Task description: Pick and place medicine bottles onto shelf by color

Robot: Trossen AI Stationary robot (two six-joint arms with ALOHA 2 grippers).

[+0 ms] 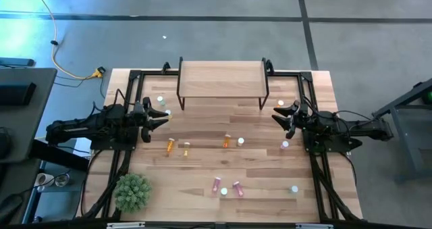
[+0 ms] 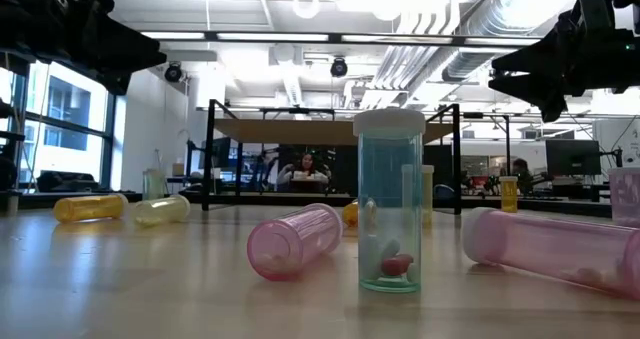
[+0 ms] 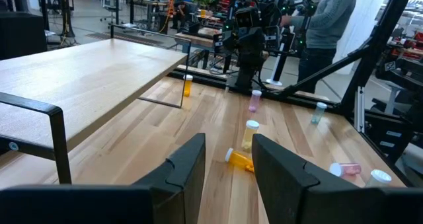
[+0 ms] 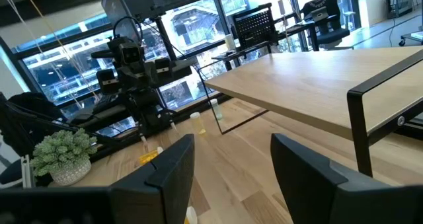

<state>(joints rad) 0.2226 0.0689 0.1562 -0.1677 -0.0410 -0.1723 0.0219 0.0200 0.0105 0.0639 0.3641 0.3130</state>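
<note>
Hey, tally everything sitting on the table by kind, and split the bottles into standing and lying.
Standing bottles: 7
Lying bottles: 5
Shelf: 1
Plant: 1
Total: 14

We hold both arms raised and stretched inward from opposite sides, left gripper [image 1: 160,116] and right gripper [image 1: 279,114] facing each other well apart, fingers [image 3: 188,166] spread and empty on each
</note>
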